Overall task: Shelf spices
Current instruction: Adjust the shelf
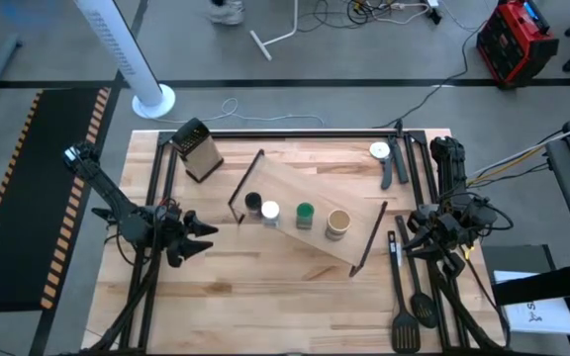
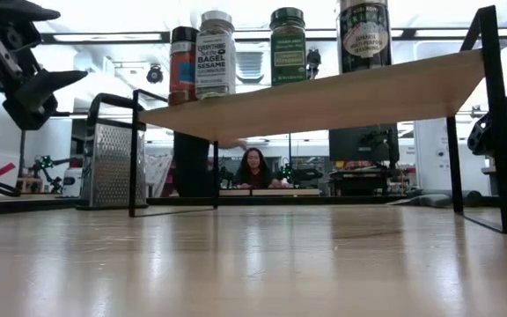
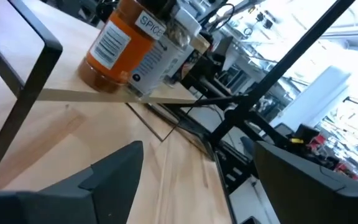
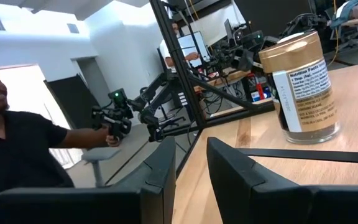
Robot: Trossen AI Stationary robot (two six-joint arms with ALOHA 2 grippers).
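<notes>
shelf: your low light-wood board with thin black metal frame ends [image 1: 310, 222] sits mid-table, angled, long side running from near the grater toward your right arm; the low view shows it standing on its legs [image 2: 324, 99]
black-lid jar: small round jar with black lid [image 1: 253, 203] stands upright on the shelf, at the end nearest your left arm; orange contents in the left wrist view [image 3: 120, 46]
white-lid jar: small round jar with white lid [image 1: 270, 211] just beside the black-lid one, looks touching; label reads bagel sesame [image 2: 215, 55]
green-lid jar: small round jar with green lid [image 1: 305, 215] next along the row, a little apart from the white one
tan-lid jar: slightly wider round jar with tan lid [image 1: 338, 222] last in the row, near the shelf's right frame end; upright in the right wrist view [image 4: 304, 87]
left gripper: your left gripper [image 1: 203, 235] hangs off the shelf's left end, fingers spread, holding nothing
right gripper: your right gripper [image 1: 411, 237] sits beside the shelf's right end, fingers [image 4: 241, 171] parted, holding nothing
other: small metal box grater [image 1: 197, 150] at the far left of the table; round white dial-faced object with dark handle [image 1: 382, 154] far right; black spatulas [image 1: 411, 297] near your right arm
room: person [image 2: 255, 169] seated behind the table, another person [image 4: 11, 143] in the right wrist view
</notes>
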